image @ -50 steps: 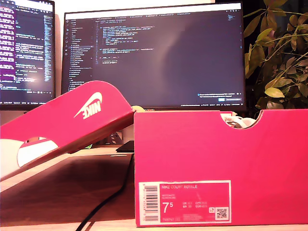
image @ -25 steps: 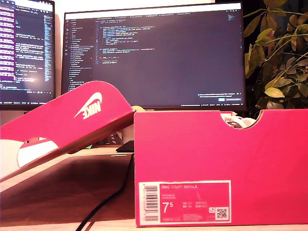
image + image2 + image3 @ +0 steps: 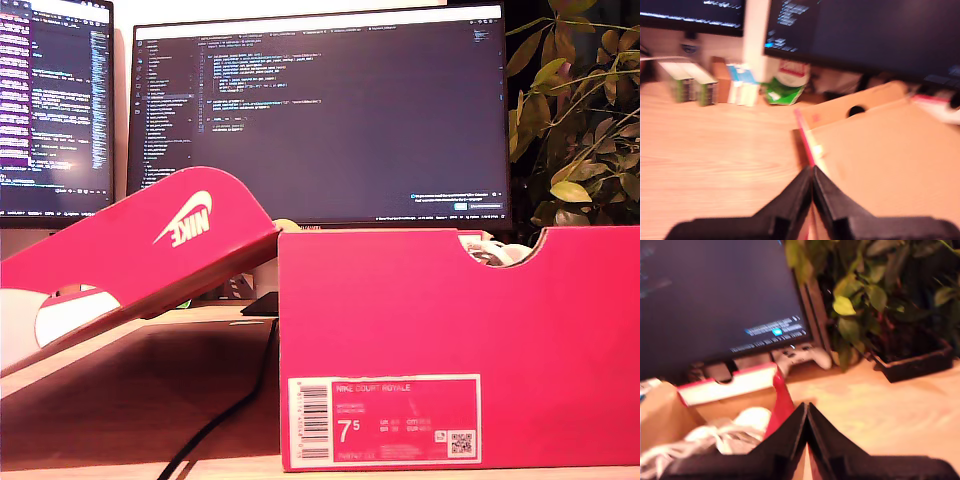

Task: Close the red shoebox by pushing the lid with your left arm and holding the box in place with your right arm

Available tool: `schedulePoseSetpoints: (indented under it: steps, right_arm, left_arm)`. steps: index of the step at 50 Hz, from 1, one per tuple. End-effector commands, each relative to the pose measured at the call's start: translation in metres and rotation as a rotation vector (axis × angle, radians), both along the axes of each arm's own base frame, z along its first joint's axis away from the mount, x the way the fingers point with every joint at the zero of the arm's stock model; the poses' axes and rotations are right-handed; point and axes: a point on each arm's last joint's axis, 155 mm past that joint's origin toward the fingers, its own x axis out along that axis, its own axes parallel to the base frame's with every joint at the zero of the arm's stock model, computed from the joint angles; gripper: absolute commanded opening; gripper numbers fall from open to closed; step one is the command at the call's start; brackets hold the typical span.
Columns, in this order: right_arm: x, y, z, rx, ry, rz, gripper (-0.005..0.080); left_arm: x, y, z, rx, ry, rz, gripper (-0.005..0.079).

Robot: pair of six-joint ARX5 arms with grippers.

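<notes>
A red shoebox [image 3: 460, 350] is seen standing on a wooden desk [image 3: 130, 390], filling the exterior view's right and lower centre, with its labelled end wall turned toward that camera. Its lid [image 3: 130, 260] is open, flung out toward the exterior view's left and tilted, the hinged edge meeting the box at its upper corner and the far edge sloping down toward the desk. Neither arm is shown in the exterior view. In the first wrist view, my first gripper [image 3: 812, 175] is seen with its fingertips pressed together and nothing held between them, poised over the lid's [image 3: 880, 155] brown inner face near its red edge; the desk [image 3: 715, 150] stretches away beside it. In the second wrist view, my second gripper [image 3: 806, 412] is likewise drawn together on nothing, poised at the red wall of the box [image 3: 780, 400] on the side nearest a potted plant [image 3: 880, 305], with white shoes and paper visible inside. The lid is therefore judged nearer to my first gripper, and the box body nearer to my second. The lid's long axis runs away from the exterior camera along the hinge line, so closing is judged to call for the lid being swung up and over toward the box while the far wall is braced. Whether either gripper is actually touching cardboard cannot be told
</notes>
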Motion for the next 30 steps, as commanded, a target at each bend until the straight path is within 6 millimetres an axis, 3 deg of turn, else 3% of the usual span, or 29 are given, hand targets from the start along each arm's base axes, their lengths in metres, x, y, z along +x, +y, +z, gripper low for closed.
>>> schedulePoseSetpoints:
  steps: [1,14,30]
  right_arm:
    - [-0.005,0.001,0.029,0.009,-0.064,0.008,-0.0012]
    - [-0.013,0.001,0.064,-0.002,-0.095,0.007,-0.0012]
    - [0.005,0.002,0.078,-0.121,0.05,0.01,-0.0012]
  left_arm:
    - [-0.003,-0.001,0.03,-0.022,-0.066,-0.007,-0.0019]
    - [-0.006,-0.007,0.069,-0.042,-0.084,-0.04,-0.0019]
    - [0.023,-0.023,0.078,-0.049,0.096,-0.123,-0.0019]
